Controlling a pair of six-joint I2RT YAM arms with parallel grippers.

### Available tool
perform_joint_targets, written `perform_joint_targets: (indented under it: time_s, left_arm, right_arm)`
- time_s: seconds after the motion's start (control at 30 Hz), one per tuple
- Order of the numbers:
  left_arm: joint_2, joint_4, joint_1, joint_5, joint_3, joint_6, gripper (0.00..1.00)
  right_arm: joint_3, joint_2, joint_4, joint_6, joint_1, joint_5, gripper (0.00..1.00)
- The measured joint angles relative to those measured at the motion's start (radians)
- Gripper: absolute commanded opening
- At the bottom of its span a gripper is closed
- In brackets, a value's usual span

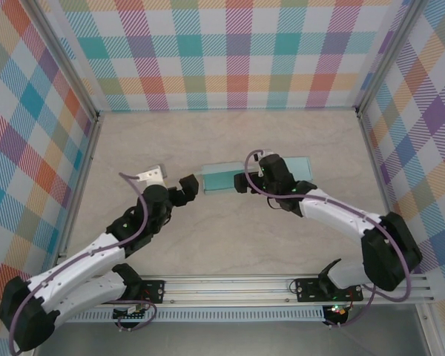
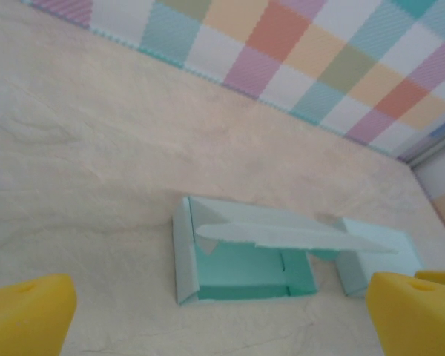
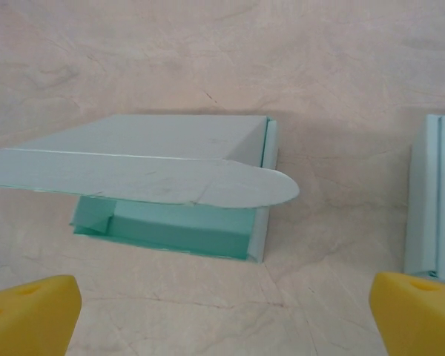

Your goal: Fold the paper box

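Left claw [image 1: 190, 185]: spread wide, yellow fingertips [image 2: 26, 315] far apart, gripping nothing.
Right claw [image 1: 241, 181]: spread wide as well, empty.
Paper box [image 1: 216, 179]: teal, lying on the table [image 1: 230, 245] between the two claws, just ahead of each, inside neither pair of fingers.
Tray: open towards the right claw, with a pale flap [image 3: 156, 182] hanging over it, tilted.
Second teal section [image 3: 434, 200]: ahead of the right claw's right fingertip, apart from the tray.
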Motion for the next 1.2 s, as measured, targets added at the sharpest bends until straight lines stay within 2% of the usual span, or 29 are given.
perform_joint_targets:
  time_s: [0.13, 0.3, 0.47, 0.63, 0.87, 1.2]
  left_arm:
    - [-0.024, -0.013, 0.001, -0.042, 0.015, 0.018, 1.0]
    - [0.158, -0.119, 0.026, -0.08, 0.2, 0.047, 1.0]
    - [0.374, -0.189, 0.072, -0.064, 0.405, 0.068, 1.0]
    - [0.563, -0.24, 0.138, 0.005, 0.513, 0.069, 1.0]
    - [0.733, -0.288, 0.181, 0.113, 0.53, 0.063, 1.0]
    - [0.769, -0.285, 0.181, 0.174, 0.486, 0.01, 1.0]
  right_arm:
    - [0.021, -0.055, -0.088, 0.0, 0.0, 0.021, 1.0]
    - [0.124, -0.046, -0.198, 0.0, 0.0, 0.109, 1.0]
    - [0.339, 0.079, -0.274, -0.019, -0.002, 0.193, 1.0]
    - [0.475, 0.239, -0.319, -0.035, -0.017, 0.212, 1.0]
    - [0.561, 0.41, -0.386, -0.046, -0.04, 0.169, 1.0]
    - [0.491, 0.436, -0.394, -0.019, -0.043, 0.101, 1.0]
